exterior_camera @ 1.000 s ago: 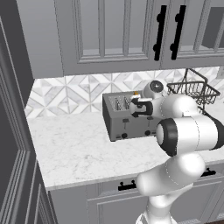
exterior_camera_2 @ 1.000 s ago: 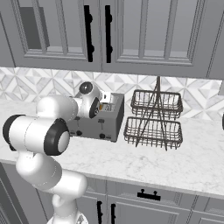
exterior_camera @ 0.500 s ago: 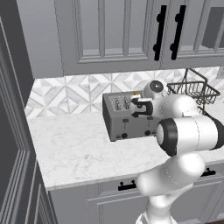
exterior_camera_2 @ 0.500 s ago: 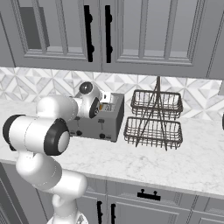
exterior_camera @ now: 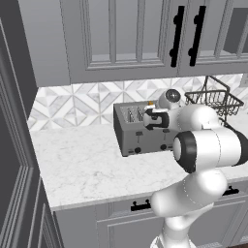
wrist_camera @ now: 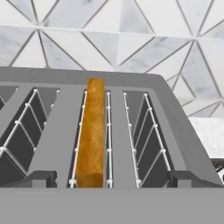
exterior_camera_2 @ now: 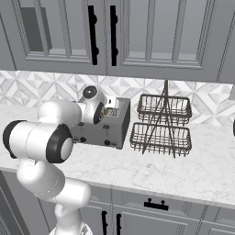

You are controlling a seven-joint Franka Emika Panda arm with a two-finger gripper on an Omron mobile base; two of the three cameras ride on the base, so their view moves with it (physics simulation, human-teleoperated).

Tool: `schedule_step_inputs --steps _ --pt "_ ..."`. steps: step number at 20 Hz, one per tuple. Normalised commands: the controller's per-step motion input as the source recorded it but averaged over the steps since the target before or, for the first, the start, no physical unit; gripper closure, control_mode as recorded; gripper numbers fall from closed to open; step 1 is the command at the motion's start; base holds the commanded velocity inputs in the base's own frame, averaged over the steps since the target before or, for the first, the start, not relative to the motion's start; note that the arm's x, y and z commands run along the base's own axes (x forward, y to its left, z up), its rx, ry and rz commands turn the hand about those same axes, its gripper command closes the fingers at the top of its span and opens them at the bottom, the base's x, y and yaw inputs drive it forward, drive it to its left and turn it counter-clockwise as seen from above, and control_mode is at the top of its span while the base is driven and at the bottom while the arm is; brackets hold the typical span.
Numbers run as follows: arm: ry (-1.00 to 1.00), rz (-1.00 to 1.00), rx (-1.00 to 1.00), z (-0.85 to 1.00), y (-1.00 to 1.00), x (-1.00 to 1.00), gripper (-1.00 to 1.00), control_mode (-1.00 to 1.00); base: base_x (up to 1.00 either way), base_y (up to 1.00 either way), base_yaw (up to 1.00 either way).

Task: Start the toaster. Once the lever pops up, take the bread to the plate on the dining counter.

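Note:
The grey toaster (exterior_camera: 138, 133) (exterior_camera_2: 104, 130) stands on the marble worktop against the tiled wall. Its slotted top (wrist_camera: 61, 113) is close below the hand. The bread (wrist_camera: 92, 131) stands on edge in one of the middle slots, its golden top crust showing, and appears as a small orange spot (exterior_camera: 151, 103) (exterior_camera_2: 106, 111) in the base views. My gripper (wrist_camera: 113, 179) (exterior_camera: 151, 117) hovers open just above the toaster's top, its fingertips (wrist_camera: 41, 178) spread wide on either side of the bread's slot and touching nothing. The plate and the dining counter are out of view.
A two-tier black wire basket rack (exterior_camera_2: 160, 125) (exterior_camera: 215, 99) stands right of the toaster. Upper cabinets with black handles (exterior_camera: 177, 36) hang overhead. A tall dark cabinet (exterior_camera: 17, 145) bounds the worktop (exterior_camera: 82, 164) on the left. Drawers (exterior_camera_2: 156, 205) run below its front edge.

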Motion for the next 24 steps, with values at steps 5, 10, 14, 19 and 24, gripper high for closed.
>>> schedule_step_inputs --steps 5,10,14,19,24 --pt "0.00 0.00 0.00 0.00 0.08 0.00 -1.00 -1.00 0.00 0.00 0.00" --pt "0.00 0.00 0.00 -0.01 0.06 0.00 -1.00 -1.00 0.00 0.00 0.00" --pt "0.00 0.00 0.00 -0.06 0.02 0.04 -1.00 -1.00 0.00 0.00 0.00" --pt "0.00 0.00 0.00 -0.06 0.03 0.07 -1.00 -1.00 0.00 0.00 0.00" --pt "0.00 0.00 0.00 -0.05 0.01 0.09 -1.00 -1.00 0.00 0.00 0.00"
